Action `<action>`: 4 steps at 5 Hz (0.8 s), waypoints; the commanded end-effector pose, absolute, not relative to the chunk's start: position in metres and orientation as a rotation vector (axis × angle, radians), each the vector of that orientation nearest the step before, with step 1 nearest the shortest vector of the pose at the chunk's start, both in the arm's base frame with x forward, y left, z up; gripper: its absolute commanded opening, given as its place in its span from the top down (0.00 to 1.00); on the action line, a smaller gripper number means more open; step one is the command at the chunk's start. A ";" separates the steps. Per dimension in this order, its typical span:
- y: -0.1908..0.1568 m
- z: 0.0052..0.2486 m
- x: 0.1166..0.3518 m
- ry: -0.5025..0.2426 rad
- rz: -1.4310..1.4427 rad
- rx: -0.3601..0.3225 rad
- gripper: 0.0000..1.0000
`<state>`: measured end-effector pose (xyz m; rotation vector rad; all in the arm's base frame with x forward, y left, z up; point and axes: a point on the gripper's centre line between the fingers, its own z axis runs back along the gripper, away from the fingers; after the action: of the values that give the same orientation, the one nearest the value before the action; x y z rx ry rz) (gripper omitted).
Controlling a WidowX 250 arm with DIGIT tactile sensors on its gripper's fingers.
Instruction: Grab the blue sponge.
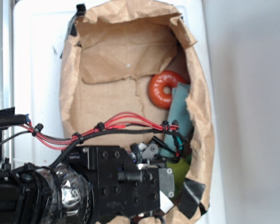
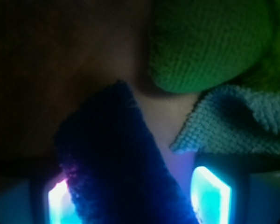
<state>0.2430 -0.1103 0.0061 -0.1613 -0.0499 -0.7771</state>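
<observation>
The blue sponge [image 2: 116,163] fills the lower middle of the wrist view as a dark royal-blue block, standing slanted between my gripper's [image 2: 135,198] two glowing pads. It presses against the left pad [image 2: 58,203], and a strip of brown floor shows between it and the right pad [image 2: 211,193]. The jaws stand open around it. In the exterior view the black arm [image 1: 126,175] reaches into the near end of the paper bag and hides the sponge.
A brown paper bag [image 1: 130,56] lies open as a walled basin. Inside are an orange ring [image 1: 165,88], a pale teal cloth [image 1: 179,116] [image 2: 233,121] and a green knitted thing [image 2: 205,42] just beyond the sponge. Red wires [image 1: 121,122] cross the bag.
</observation>
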 end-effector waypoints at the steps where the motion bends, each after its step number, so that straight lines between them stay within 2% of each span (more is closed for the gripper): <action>1: -0.069 0.046 0.253 -0.039 -0.605 -0.228 1.00; 2: -0.025 0.076 0.260 -0.042 -0.436 -0.288 1.00; 4: 0.013 0.124 0.250 -0.099 -0.311 -0.273 1.00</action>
<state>0.2559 0.0011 0.1023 -0.3015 -0.0298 -0.3166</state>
